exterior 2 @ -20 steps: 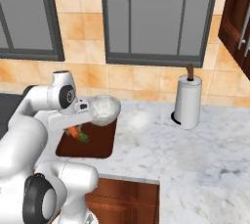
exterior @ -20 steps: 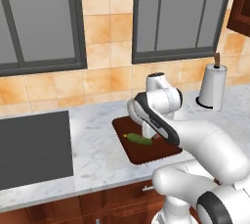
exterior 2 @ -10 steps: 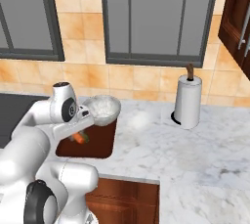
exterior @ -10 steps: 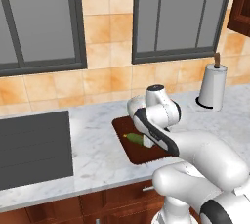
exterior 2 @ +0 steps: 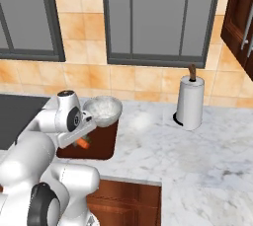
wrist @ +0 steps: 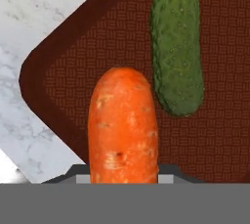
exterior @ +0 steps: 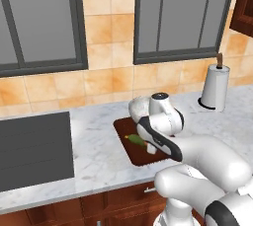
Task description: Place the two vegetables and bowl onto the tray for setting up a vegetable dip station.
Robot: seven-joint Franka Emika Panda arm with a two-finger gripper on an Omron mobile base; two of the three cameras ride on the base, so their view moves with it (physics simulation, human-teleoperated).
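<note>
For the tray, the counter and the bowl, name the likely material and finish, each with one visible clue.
Tray: probably rubbery plastic or a woven mat, matte; fine crosshatch texture.
Counter: marble-like stone, fairly smooth; white with grey veining.
Bowl: looks like stone or speckled ceramic; white-grey flecked surface.

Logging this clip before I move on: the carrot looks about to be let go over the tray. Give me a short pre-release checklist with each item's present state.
1. Carrot in the pincer: ok; it rises from between the fingertips in the hand view.
2. Carrot over the tray, not the marble counter: ok; tray weave lies behind it.
3. Carrot apart from the cucumber: ok; a gap of tray shows between them.
4. Cucumber lying on the tray: ok.
5. Carrot touching the tray floor: cannot tell.
6. Bowl on the tray: ok by the right base view, where it sits at the tray's far end.
</note>
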